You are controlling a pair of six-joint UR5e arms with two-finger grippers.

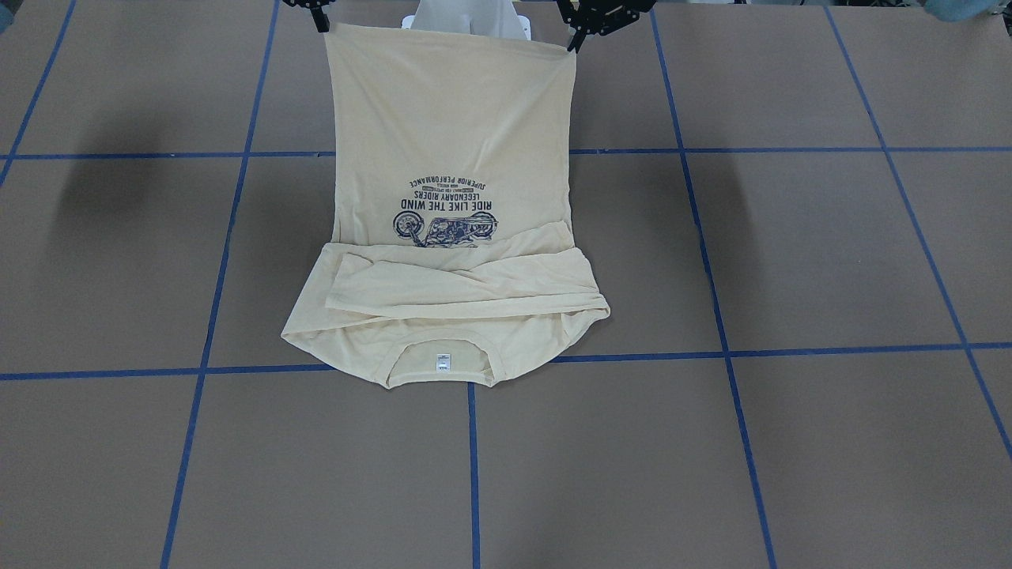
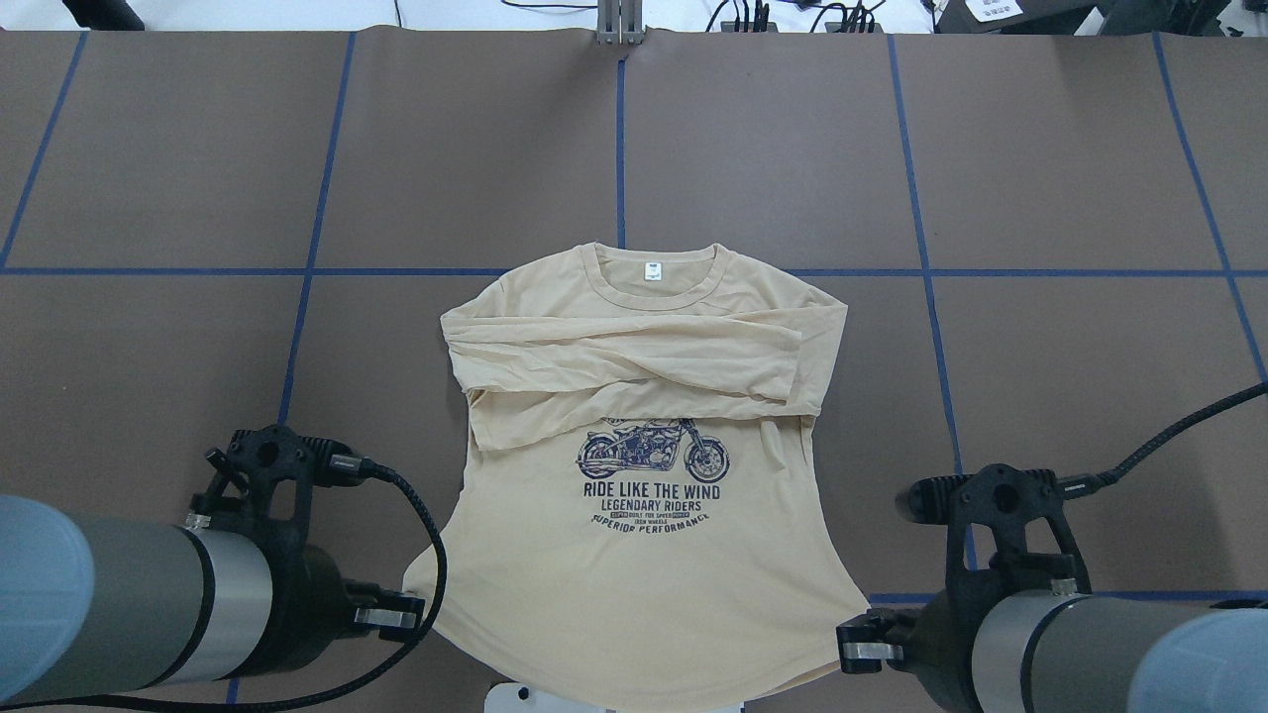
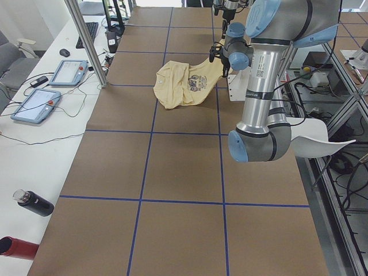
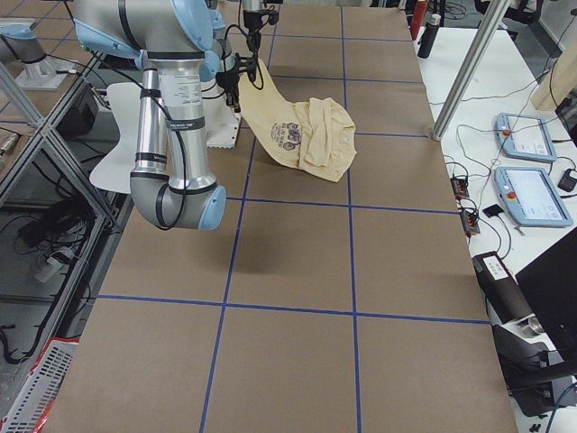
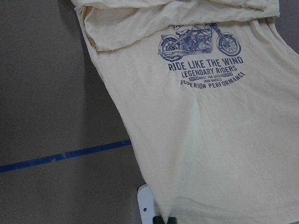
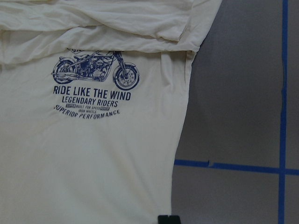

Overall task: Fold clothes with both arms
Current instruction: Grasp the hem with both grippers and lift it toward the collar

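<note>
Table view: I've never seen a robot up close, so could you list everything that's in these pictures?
shirt: 1, cream-yellow with navy motorcycle print, mid-table, sleeves folded across the chest, hem held up off the table
table: 1, brown with a blue tape grid
bench: 1, white, along the table's side opposite the robot
tablets: 2, blue-grey, on the bench
bottles: 2, one black and one red, on the bench
keyboard: 1, black, on the bench
base: 1, white, behind the raised hem
arms: 2, grey with light blue caps, one on either side of the shirt
left pincer: 1, black, shut on one hem corner
right pincer: 1, black, shut on the other hem corner
</note>
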